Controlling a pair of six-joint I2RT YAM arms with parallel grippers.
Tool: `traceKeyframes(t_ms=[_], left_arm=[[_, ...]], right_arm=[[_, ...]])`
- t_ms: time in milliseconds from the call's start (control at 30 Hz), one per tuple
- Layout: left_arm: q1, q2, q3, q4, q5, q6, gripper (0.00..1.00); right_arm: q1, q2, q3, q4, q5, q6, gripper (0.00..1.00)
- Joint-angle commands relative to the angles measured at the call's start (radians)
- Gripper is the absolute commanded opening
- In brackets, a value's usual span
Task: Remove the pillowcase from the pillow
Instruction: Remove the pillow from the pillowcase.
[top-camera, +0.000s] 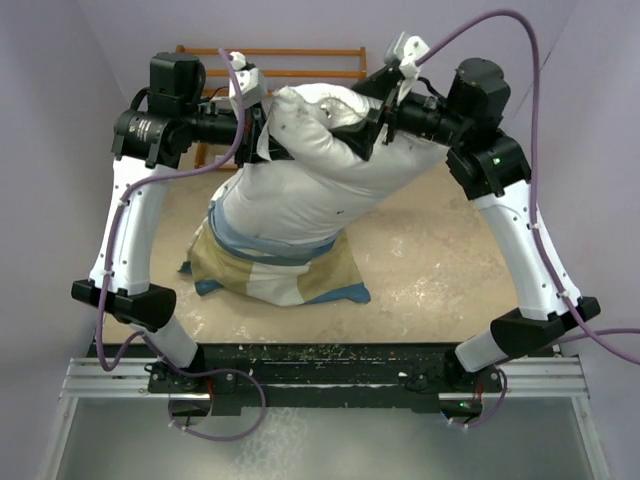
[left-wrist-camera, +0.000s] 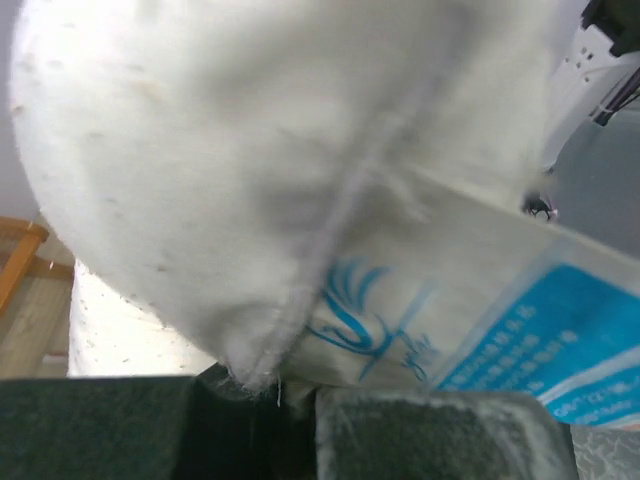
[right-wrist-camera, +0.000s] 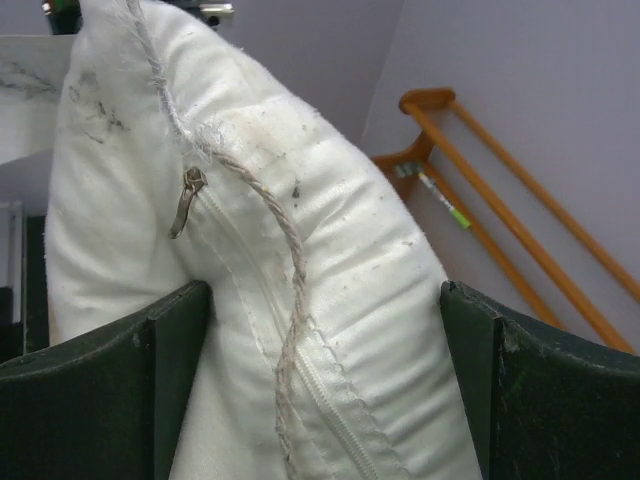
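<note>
The plump white pillow (top-camera: 320, 170) is held up off the table, tilted, its upper end between both arms. The tan, cream and blue pillowcase (top-camera: 270, 275) is bunched round its lower end on the tabletop. My left gripper (top-camera: 262, 135) is shut on the pillow's left corner; in the left wrist view the gripper (left-wrist-camera: 270, 395) pinches the seam beside a blue-printed label (left-wrist-camera: 520, 330). My right gripper (top-camera: 375, 125) is open around the upper right edge; in the right wrist view the gripper (right-wrist-camera: 325, 380) straddles the pillow (right-wrist-camera: 330, 300) along its zipper, with the pull (right-wrist-camera: 186, 200) above.
A wooden rack (top-camera: 300, 62) stands behind the pillow at the back wall and also shows in the right wrist view (right-wrist-camera: 500, 170). The beige tabletop (top-camera: 430, 250) lies under the pillow. Purple walls close in the sides.
</note>
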Motion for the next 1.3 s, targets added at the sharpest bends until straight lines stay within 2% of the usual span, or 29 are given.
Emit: traceKeyframes(t_ms=[0,100,333,533,767,867,967,1100,1133,1167,1200,1233,1267], left_arm=[[-0.013,0.013,0.017,-0.037,-0.045,0.086,0.0],[-0.02,0.018,0.025,-0.031,-0.06,0.08,0.0],[-0.023,0.008,0.015,-0.03,-0.085,0.087,0.0],[-0.023,-0.001,0.017,-0.037,-0.097,0.095,0.0],[-0.024,-0.008,0.018,-0.02,-0.104,0.086,0.0],[-0.025,-0.007,0.016,-0.004,-0.113,0.074,0.0],[-0.026,-0.006,0.016,0.016,-0.12,0.048,0.0],[-0.035,-0.006,0.019,0.025,-0.123,0.034,0.0],[-0.037,-0.007,0.02,0.023,-0.122,0.033,0.0],[-0.039,-0.008,0.019,0.021,-0.122,0.032,0.0],[-0.038,-0.009,0.019,0.019,-0.122,0.032,0.0],[-0.039,-0.011,0.017,0.019,-0.124,0.032,0.0],[-0.039,-0.015,0.014,0.018,-0.127,0.031,0.0]], right_arm=[[0.041,-0.025,-0.03,-0.18,-0.11,-0.119,1.0],[0.053,-0.021,-0.058,-0.204,-0.147,-0.139,1.0],[0.054,-0.088,-0.086,-0.108,-0.257,-0.093,0.98],[0.053,-0.19,-0.184,0.073,-0.329,0.034,1.0],[0.054,-0.209,-0.224,0.04,-0.352,0.069,1.0],[0.097,-0.179,-0.196,-0.081,-0.241,0.016,1.0],[0.186,-0.131,-0.185,-0.188,-0.014,-0.044,1.0],[0.209,-0.077,-0.197,-0.216,0.316,-0.054,1.0],[0.209,-0.066,-0.193,-0.216,0.398,-0.054,0.95],[0.208,-0.06,-0.19,-0.201,0.437,-0.061,0.85],[0.207,-0.06,-0.189,-0.176,0.483,-0.068,0.67],[0.202,-0.07,-0.198,-0.139,0.529,-0.075,0.42],[0.193,-0.086,-0.211,-0.072,0.551,-0.071,0.23]])
